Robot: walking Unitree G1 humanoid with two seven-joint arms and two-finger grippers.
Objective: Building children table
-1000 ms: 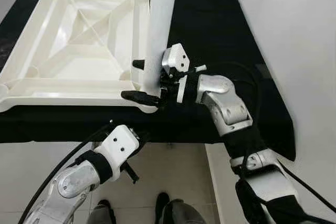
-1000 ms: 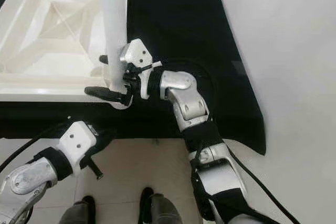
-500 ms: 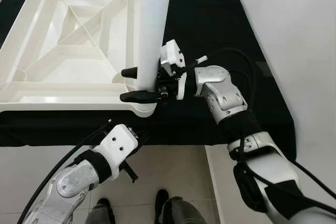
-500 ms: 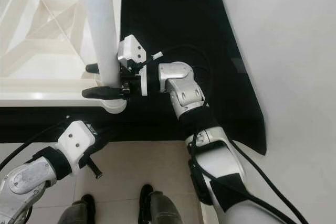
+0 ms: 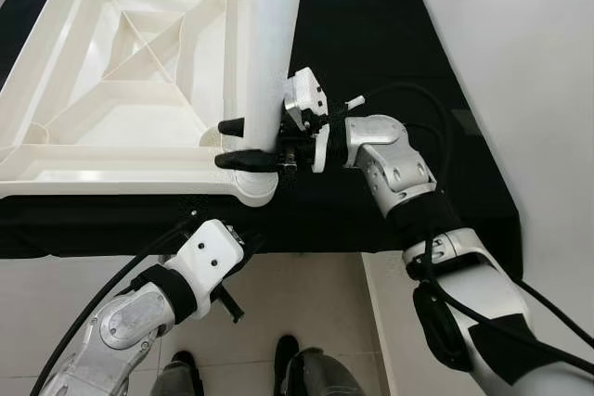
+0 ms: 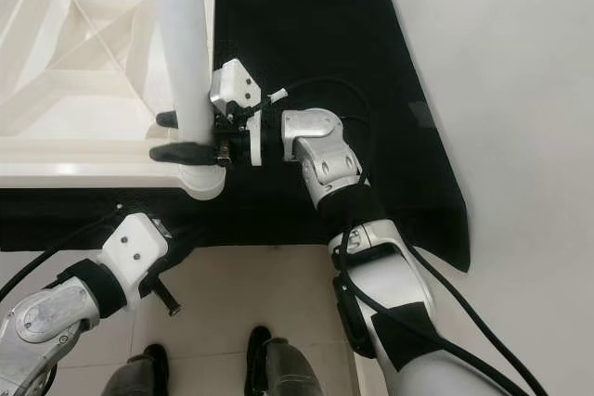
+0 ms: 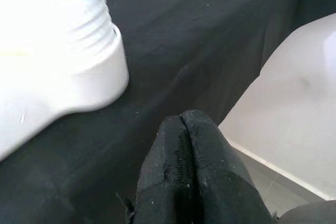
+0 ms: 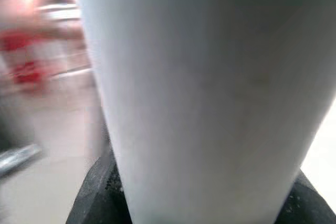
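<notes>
The white tabletop (image 5: 121,90) lies upside down on a black cloth (image 5: 390,34), ribbed underside up, its near corner socket (image 5: 252,186) at the cloth's front edge. The white table leg (image 5: 274,44) stands in that socket, long axis close to vertical, leaning slightly, its upper end rising toward the camera and out of frame.

The right gripper (image 5: 239,144) holds the leg just above the socket, its two black fingers closed on either side of the tube. The left gripper (image 7: 184,177) is idle at the table's front edge, fingers pressed together and empty.

To seat the leg well:
1. Bring the tube square to the socket before applying force.
2. Keep the grip low, near the joint.
3. Drive or turn along the leg's axis; sideways force risks jamming it or shifting the tabletop on the cloth.
</notes>
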